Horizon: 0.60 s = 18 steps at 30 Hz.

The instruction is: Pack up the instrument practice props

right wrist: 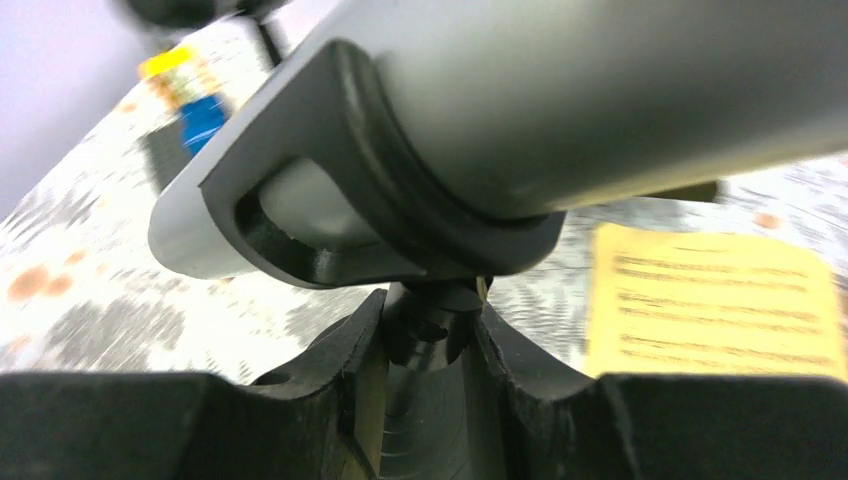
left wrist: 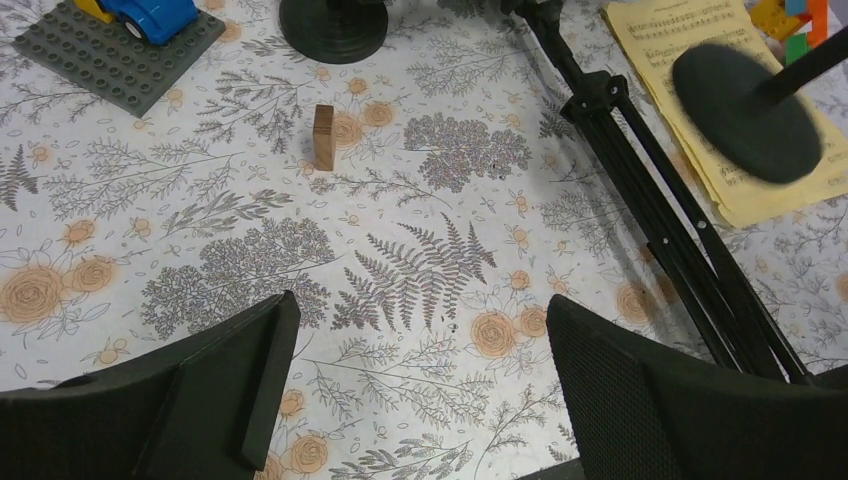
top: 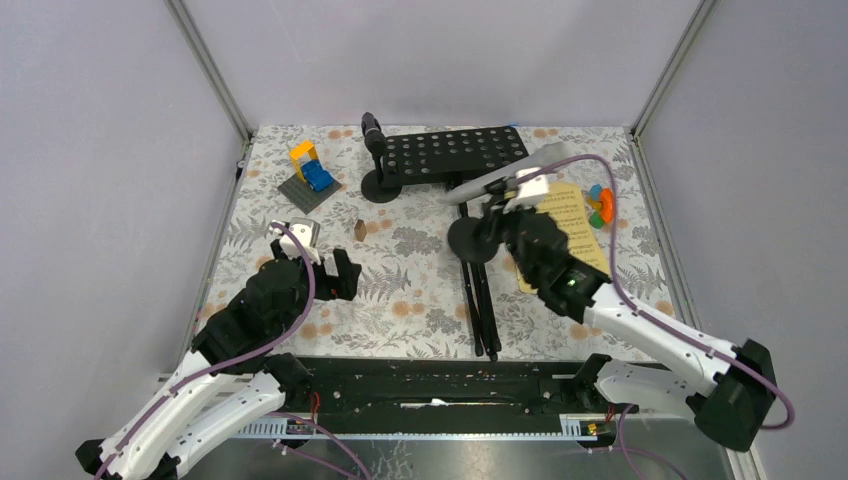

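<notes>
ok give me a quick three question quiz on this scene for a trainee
1. True or false: the left gripper is open and empty.
2. What does the right gripper clamp? A) the sheet music B) the silver microphone's post C) the toy block build
3. Fill in: in the top view, the black microphone stands to the ___ of the music rack.
Key: 1 true; 2 B; 3 left.

Pale, perhaps lilac-grey walls (top: pixel 90 150) and metal posts (top: pixel 210 70) enclose a floral-clothed table (top: pixel 420 300).
</notes>
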Available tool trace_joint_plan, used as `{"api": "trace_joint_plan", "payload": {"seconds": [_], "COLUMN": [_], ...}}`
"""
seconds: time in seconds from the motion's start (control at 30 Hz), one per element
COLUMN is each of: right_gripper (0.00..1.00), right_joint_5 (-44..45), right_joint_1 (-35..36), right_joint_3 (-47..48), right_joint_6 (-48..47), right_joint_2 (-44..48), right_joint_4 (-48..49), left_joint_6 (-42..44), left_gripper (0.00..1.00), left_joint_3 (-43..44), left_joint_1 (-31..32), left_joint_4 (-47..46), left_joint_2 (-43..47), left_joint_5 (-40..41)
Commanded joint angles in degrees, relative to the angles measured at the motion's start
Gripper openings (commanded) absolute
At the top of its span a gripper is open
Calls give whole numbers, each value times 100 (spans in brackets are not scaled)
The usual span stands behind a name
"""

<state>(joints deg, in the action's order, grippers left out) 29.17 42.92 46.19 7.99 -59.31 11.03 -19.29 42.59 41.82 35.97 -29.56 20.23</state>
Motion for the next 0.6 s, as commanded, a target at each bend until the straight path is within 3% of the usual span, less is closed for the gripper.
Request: {"api": "trace_joint_plan", "payload": {"seconds": [0.0,0.17,0.4,0.57], "right_gripper": [0,0,0,2], "right_joint_5": [63,29,-217,-202], "right_joint_1": [1204,2023,2164,2486], "right_joint_3": [212,59,-233,-353], "right_joint_6": [-335,-576,-590,-1251], "right_joint_2": [-459,-1585,-3034,-3706], "right_joint_4": [1387,2632,4343,5114], "left_joint_6": [39,40,52,122], "left_gripper": [99,99,99,99], "left_joint_3": [4,24,4,-15], "left_joint_1": [-105,-235,-311,-315], "left_joint_4": [-274,-273,-282,-332], "left_joint_2": [195,464,800,682], "left_joint_5": [139,80,8,-172]}}
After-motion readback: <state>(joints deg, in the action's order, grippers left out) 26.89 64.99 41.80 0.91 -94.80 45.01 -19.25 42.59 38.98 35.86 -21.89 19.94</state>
